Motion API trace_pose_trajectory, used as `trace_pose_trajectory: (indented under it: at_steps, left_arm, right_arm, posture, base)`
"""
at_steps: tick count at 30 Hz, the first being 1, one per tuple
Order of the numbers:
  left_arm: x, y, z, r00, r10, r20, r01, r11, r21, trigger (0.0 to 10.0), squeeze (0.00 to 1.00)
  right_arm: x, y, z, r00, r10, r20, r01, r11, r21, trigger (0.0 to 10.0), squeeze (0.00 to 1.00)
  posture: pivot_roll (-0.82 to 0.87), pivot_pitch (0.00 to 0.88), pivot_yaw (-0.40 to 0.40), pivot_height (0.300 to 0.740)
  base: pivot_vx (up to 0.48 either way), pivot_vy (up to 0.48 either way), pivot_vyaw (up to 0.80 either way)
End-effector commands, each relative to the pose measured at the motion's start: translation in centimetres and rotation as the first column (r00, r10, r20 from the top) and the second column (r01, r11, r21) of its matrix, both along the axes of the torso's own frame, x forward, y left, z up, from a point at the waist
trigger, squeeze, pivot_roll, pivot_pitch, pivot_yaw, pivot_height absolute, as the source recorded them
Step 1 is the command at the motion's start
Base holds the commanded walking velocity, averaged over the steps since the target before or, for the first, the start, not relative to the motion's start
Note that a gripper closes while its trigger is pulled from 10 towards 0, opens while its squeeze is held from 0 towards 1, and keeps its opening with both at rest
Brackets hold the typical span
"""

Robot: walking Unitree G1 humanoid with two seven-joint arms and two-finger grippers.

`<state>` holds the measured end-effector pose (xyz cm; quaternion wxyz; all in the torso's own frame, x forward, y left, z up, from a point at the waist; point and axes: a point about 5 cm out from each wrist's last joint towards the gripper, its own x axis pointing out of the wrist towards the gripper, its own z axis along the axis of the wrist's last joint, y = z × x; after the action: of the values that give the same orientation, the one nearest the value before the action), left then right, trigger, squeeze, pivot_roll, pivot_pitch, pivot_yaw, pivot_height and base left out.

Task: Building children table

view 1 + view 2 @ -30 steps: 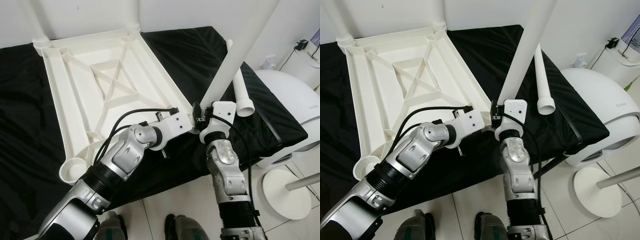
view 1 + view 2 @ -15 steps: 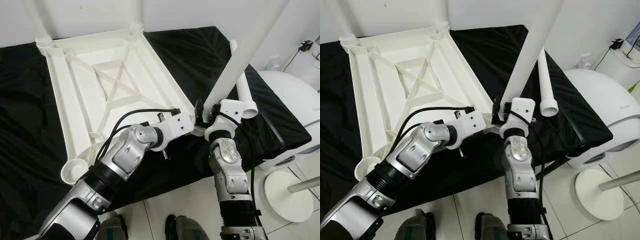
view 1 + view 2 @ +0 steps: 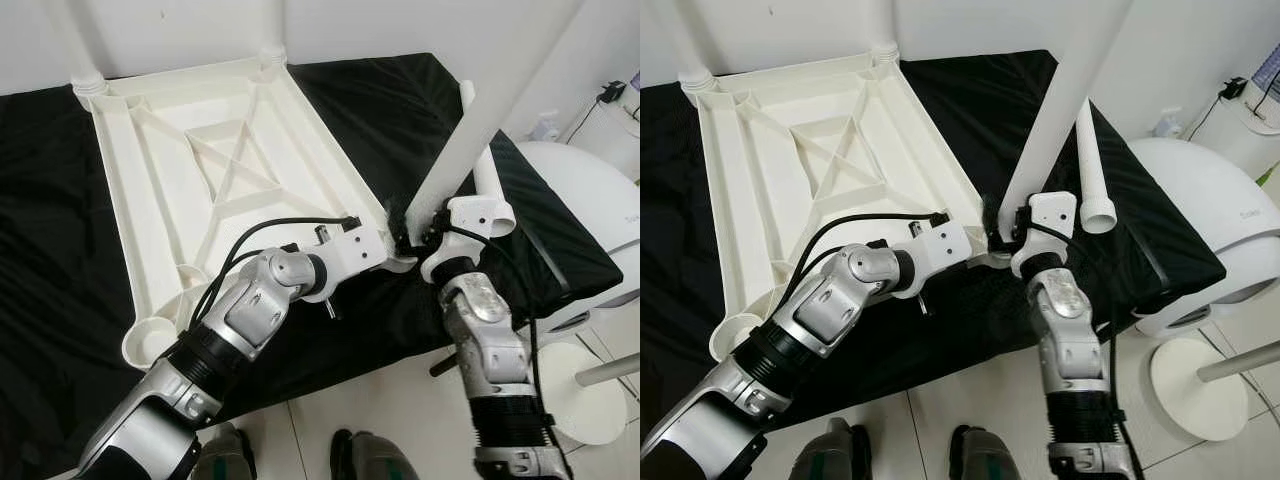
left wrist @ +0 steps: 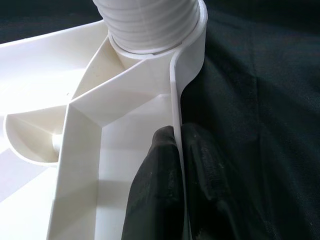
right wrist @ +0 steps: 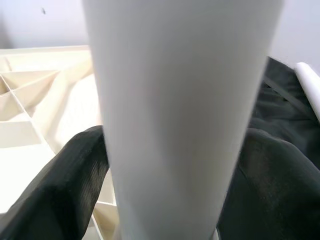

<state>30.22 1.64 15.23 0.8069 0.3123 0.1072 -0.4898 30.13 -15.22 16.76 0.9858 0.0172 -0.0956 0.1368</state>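
The upturned white plastic ribbed tabletop (image 3: 215, 180) lies at centre-left on the black cloth (image 3: 380, 100). The left gripper (image 4: 177, 165) stays pinched on its near rim. The right gripper (image 3: 412, 222) stays clenched around the long white plastic table leg (image 3: 480, 110) at the near-right corner socket; its forearm has swung rightward since a second ago. A spare white leg (image 3: 487, 185) lies just beside.
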Motion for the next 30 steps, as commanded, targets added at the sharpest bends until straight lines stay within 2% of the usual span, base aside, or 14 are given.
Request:
trace_pose_trajectory:
  at_steps: [1,2,5,13,23,30]
  left_arm:
    - [0.2,0.6,-1.3,0.999,0.045,-0.018,-0.044,0.998,0.054,10.0,0.0]
    - [0.2,0.6,-1.3,0.999,0.045,-0.018,-0.044,0.998,0.054,10.0,0.0]
    - [0.3,0.7,-1.2,0.999,0.047,-0.017,-0.046,0.998,0.053,10.0,0.0]
    - [0.3,0.7,-1.1,0.999,0.048,-0.014,-0.048,0.998,0.052,10.0,0.0]
    - [0.4,0.6,-1.1,0.999,0.048,-0.01,-0.048,0.998,0.052,10.0,0.0]
    - [0.3,0.6,-1.1,0.999,0.045,-0.012,-0.044,0.998,0.052,10.0,0.0]
  right_arm:
    - [-0.1,-0.6,-0.3,0.996,0.084,-0.01,-0.084,0.996,-0.042,10.0,0.0]
    - [-0.1,-0.6,-0.3,0.996,0.084,-0.01,-0.084,0.996,-0.042,10.0,0.0]
    - [-0.3,-1.5,-0.2,0.982,0.19,-0.012,-0.19,0.976,-0.106,10.0,0.0]
    - [0.0,-4.0,-0.5,0.947,0.317,-0.053,-0.321,0.934,-0.157,10.0,0.0]
    - [0.6,-5.6,-0.9,0.93,0.353,-0.103,-0.367,0.909,-0.197,10.0,0.0]
    - [0.9,-5.5,-0.6,0.918,0.384,-0.095,-0.396,0.896,-0.203,10.0,0.0]
  posture:
    - [-0.03,0.081,-0.039,0.74]
    - [-0.03,0.081,-0.039,0.74]
    - [-0.03,0.079,-0.04,0.74]
    - [-0.03,0.077,-0.036,0.74]
    - [-0.03,0.076,-0.036,0.74]
    - [-0.03,0.075,-0.034,0.74]
  base:
    - [0.0,0.0,0.0]
    - [0.0,0.0,0.0]
    - [0.0,0.0,0.0]
    - [0.0,0.0,0.0]
    - [0.0,0.0,0.0]
    - [0.0,0.0,0.0]
